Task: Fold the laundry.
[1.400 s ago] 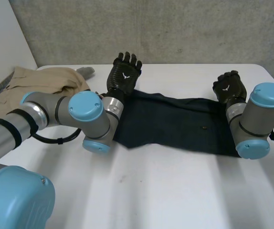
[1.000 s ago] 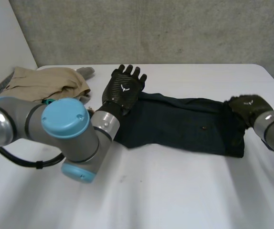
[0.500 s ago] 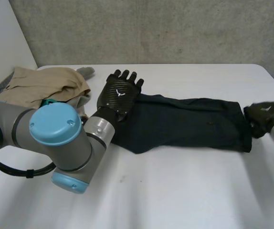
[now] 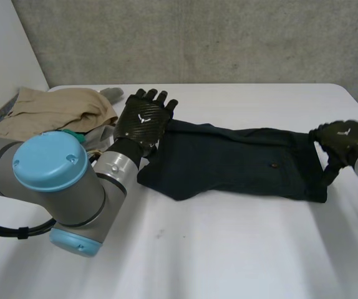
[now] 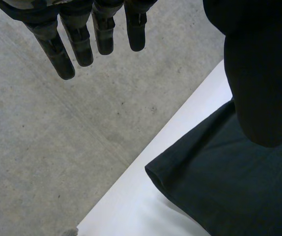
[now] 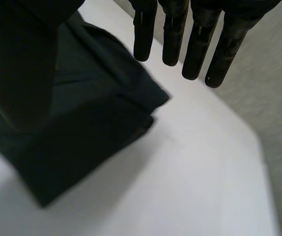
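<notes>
A long dark navy woven garment [image 4: 241, 162] lies stretched flat across the white tabletop [image 4: 229, 249]. It appears to be laid out lengthwise so that each end can be taken and brought over in a fold. The left robot hand [image 4: 143, 119] hangs at the garment's left end, and the right robot hand [image 4: 342, 138] sits just off its right end, so each is placed to take one short edge. In the left wrist view the fingers [image 5: 82, 46] are straight and spread and hold nothing, with the thumb above the cloth's rounded, doubled corner. In the right wrist view the fingers [image 6: 197, 49] are likewise straight and empty, reaching past the garment's squared, layered end. I cannot tell whether either palm touches the fabric. The cloth looks matte and fairly heavy. It has soft creases along its length and a thick folded hem at the right end, and a small pale stud [image 4: 272, 166] sits near that end. It should drape rather than hold a shape. A crumpled beige garment [image 4: 57, 109] lies bunched at the tabletop's far left corner, well apart from the dark one and probably waiting its turn. Behind everything stands a rough grey concrete wall [image 4: 198, 37].
</notes>
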`<state>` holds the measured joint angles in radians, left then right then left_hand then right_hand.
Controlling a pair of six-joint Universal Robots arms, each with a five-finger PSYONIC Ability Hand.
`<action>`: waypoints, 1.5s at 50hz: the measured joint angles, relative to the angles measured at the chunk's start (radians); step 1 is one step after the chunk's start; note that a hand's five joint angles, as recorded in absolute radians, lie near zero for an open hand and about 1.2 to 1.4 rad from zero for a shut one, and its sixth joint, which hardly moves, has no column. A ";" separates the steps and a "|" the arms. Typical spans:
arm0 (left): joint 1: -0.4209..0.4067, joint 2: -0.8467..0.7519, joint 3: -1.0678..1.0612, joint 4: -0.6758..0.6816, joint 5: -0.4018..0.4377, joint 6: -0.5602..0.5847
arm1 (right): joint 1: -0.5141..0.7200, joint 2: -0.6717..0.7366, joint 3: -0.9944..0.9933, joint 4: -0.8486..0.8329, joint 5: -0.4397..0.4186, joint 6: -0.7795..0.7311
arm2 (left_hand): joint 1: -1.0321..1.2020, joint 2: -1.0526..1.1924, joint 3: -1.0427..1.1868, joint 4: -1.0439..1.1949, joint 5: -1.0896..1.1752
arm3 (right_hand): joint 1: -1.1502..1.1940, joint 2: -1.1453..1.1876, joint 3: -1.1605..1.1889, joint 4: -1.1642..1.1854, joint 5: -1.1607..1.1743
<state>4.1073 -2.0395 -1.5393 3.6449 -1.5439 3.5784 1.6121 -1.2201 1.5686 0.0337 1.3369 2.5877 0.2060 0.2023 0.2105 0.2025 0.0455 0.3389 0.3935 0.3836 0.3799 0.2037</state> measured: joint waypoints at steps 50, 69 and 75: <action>0.036 0.112 -0.066 -0.001 0.001 -0.050 | 0.220 0.067 -0.131 -0.186 -0.131 -0.452 | 0.000 0.000 0.000 0.000 0.000 | 0.523 0.779 0.791 0.807 0.750; 0.084 0.127 -0.040 0.002 0.000 -0.102 | 0.539 0.340 -0.260 -0.240 -0.381 -0.415 | 0.000 0.000 0.000 0.000 0.000 | -0.034 -0.029 -0.015 -0.010 -0.009; 0.084 0.117 -0.002 0.001 -0.002 -0.101 | 0.484 0.218 -0.228 -0.241 -0.220 -0.093 | 0.000 0.000 0.000 0.000 -0.001 | -0.140 -0.178 -0.173 -0.149 -0.142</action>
<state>4.1916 -1.9227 -1.5416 3.6456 -1.5456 3.4776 2.0961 -1.0025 1.3402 -0.2073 1.1169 2.4949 0.2060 0.2022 0.2105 0.2025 0.0448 0.1989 0.2152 0.2106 0.2307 0.0614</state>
